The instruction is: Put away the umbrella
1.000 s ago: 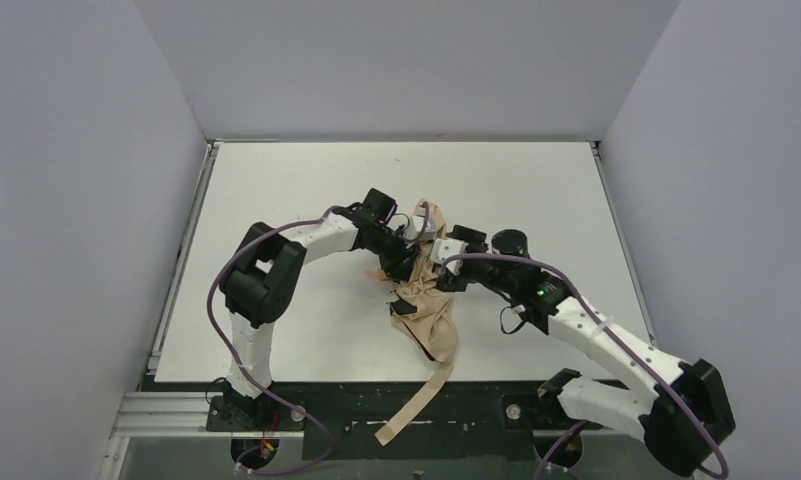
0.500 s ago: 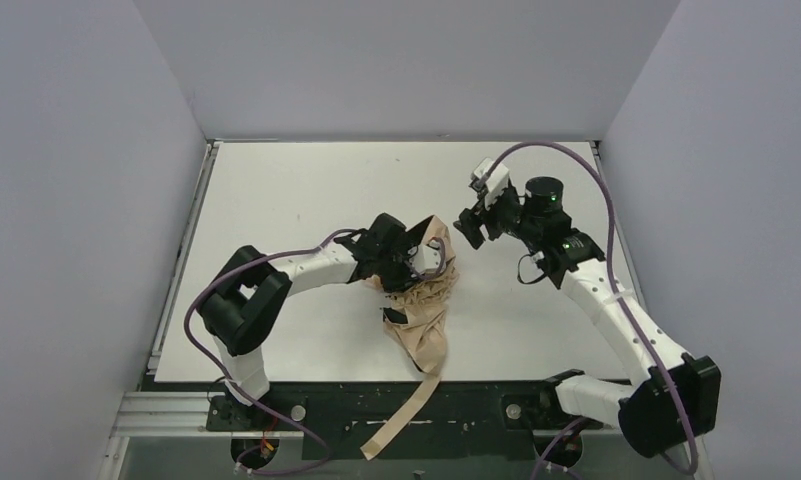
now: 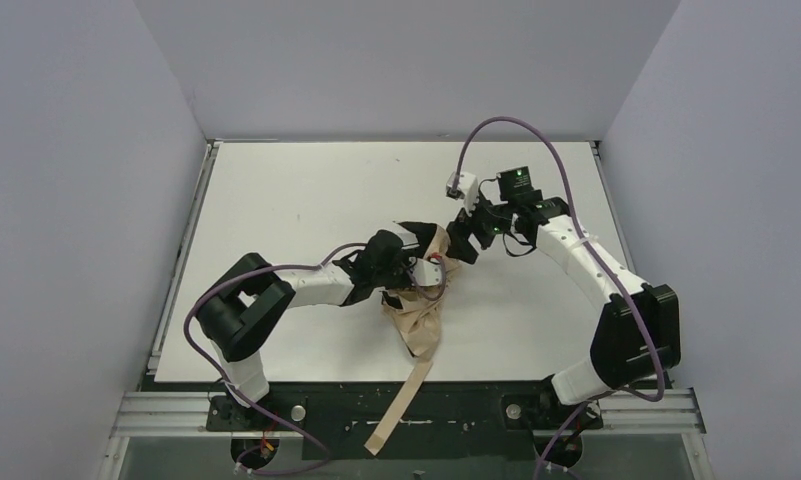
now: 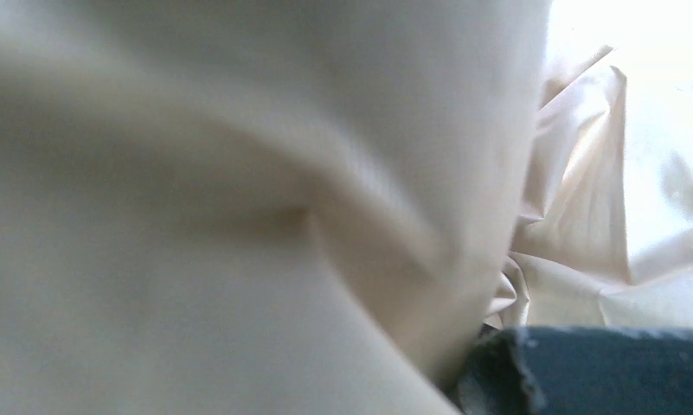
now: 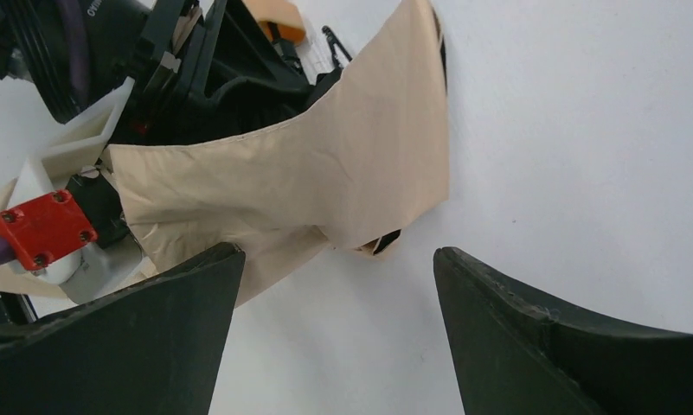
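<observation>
Near the middle of the table point(image 3: 276, 200), the umbrella point(image 3: 423, 325) lies crumpled, its tan strap point(image 3: 401, 405) trailing over the near edge. The left gripper point(image 3: 423, 268) is buried in the fabric, which fills its wrist view; whether it grips cannot be told. The right gripper point(image 3: 463, 243) hovers just right of the cloth's far end, jaws spread wide.

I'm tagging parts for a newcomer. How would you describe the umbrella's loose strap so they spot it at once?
On the white table, find the crumpled beige umbrella near its middle. From its near end a flat tan strap runs over the table's near edge and across the black frame. It is the only long, straight ribbon; the rest is bunched fabric.
</observation>
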### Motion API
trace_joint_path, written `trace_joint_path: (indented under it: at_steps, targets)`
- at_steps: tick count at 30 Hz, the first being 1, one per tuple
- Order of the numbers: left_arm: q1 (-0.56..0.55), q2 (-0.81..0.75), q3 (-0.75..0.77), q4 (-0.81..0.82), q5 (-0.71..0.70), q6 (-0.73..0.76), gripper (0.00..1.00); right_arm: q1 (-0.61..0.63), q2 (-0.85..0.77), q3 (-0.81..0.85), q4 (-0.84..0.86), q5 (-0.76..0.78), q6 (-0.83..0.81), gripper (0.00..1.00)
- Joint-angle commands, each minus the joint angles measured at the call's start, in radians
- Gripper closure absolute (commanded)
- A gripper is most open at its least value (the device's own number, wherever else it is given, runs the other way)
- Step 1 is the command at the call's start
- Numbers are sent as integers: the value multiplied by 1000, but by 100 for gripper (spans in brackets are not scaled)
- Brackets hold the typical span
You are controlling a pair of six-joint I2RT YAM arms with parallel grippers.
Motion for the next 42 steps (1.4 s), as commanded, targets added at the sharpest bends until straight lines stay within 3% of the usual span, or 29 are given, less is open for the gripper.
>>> trace_joint_path:
  at_steps: [1,19,30,31,33,36,38,42]
  targets:
    - [-5,-1,-36,121,-65,80,100,2,39,52,-55,-38,-102,17]
    - [-51,18,-95,254,-102,110,100,139,323,80,110,160,-89,18]
    - [-63,23,-80,272,-137,46,100,178,452,135,4,194,-63,21]
    - [-63,21,-79,271,-137,44,96,178,464,143,-5,190,-58,22]
    - [-65,17,-80,263,-137,41,79,181,494,159,-27,181,-59,28]
    - [-66,-9,-90,255,-147,31,64,179,519,169,-47,182,-65,42]
    - [-67,-42,-98,258,-156,14,56,173,531,179,-68,184,-71,54]
    - [-66,-105,-101,232,-169,-21,48,162,543,187,-83,198,-79,67]
